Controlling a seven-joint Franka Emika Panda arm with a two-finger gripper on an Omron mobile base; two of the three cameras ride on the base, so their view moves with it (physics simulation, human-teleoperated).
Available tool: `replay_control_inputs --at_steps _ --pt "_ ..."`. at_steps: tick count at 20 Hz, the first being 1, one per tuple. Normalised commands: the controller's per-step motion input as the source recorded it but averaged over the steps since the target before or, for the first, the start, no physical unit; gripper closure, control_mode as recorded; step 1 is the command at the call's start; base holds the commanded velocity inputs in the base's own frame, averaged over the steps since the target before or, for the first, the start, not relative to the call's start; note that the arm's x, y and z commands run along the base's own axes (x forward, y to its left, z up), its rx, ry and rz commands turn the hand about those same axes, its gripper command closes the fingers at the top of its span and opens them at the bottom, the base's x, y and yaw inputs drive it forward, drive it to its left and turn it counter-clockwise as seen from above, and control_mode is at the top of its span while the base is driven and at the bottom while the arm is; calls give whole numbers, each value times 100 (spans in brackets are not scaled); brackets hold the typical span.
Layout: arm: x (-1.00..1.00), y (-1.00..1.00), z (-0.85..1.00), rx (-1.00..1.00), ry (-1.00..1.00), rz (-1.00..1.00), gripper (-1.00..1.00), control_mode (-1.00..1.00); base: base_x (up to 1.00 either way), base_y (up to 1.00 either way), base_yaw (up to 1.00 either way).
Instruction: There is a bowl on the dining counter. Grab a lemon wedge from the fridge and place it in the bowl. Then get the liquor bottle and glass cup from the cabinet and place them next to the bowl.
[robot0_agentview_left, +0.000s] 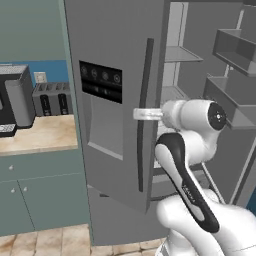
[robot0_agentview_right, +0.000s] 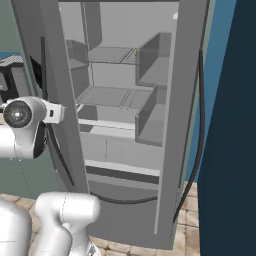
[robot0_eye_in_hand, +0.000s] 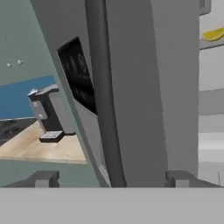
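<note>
Hand view puts the robot right up against the fridge, so this looks like the step after opening the doors: reaching in to fetch the lemon wedge. Going left to right: on the far left sits a beige counter with a dark coffee machine against a blue wall, then the fridge door's black dispenser panel, then the door's dark vertical handle running top to bottom. The two fingertips sit wide apart at the bottom, one on each side of that handle, so the jaws are spread and pinching nothing. Off to the upper right, a small yellow shape lies on a shelf inside the fridge, pretty surely the lemon wedge.

Left base view agrees: toaster on the counter at left, the left door swung out, and the arm's wrist just in front of the door's edge. Right base view shows the fridge interior exposed, shelves mostly bare, with a tiny yellow speck at the edge of the upper shelf.

By the look of it, the door-opening part is done and the handle is let go. The next move probably calls for backing the hand clear of the handle, swinging around the door's edge and reaching up to the upper shelf, jaws wide, to close on the wedge. The door's edge is close, so clearance matters.
</note>
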Motion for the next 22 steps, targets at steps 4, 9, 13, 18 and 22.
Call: replay_control_inputs --at_steps 4,9,13,18,22 --pt "-93 -64 26 20 0 0 -100 -100 0 0 0" --pt "-61 -63 20 19 3 -1 -100 -100 0 0 0" --pt "-9 -40 -4 10 1 0 -100 -100 0 0 0" --pt "2 -20 -14 11 1 0 -100 -100 0 0 0" --pt "15 -16 -12 19 4 -1 -100 -100 0 0 0"
